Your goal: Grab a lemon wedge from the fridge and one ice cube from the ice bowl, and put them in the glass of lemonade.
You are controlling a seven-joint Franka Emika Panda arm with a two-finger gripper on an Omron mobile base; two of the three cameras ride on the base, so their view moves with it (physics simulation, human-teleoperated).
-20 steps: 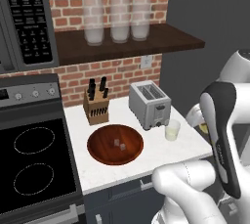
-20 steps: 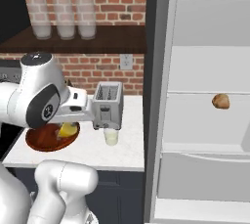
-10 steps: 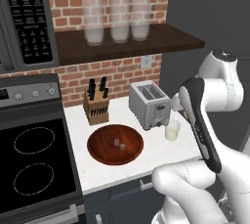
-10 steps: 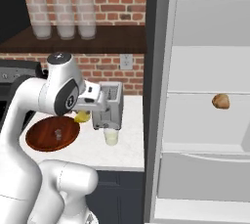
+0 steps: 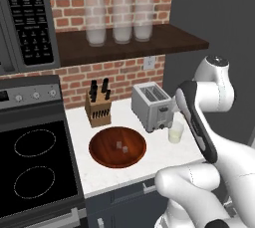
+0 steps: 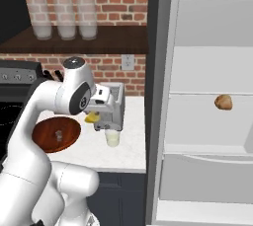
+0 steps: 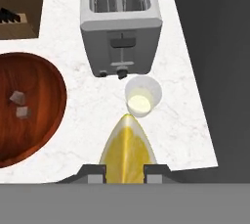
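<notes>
Your pincer (image 7: 124, 171) is closed narrowly on the lemon wedge (image 7: 127, 148), which hangs above the tabletop (image 7: 195, 120) just short of the glass of lemonade (image 7: 142, 96). That glass stands before the toaster (image 7: 119, 20), with the ice bowl (image 7: 34, 115) alongside holding two cubes.

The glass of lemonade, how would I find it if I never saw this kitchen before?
Look at the white counter under the brick wall and find the silver toaster. Right in front of it stands the glass of lemonade, beside the wide wooden ice bowl. It is small and clear with pale yellow liquid, unlike the tall frosted jars on the shelf.
</notes>
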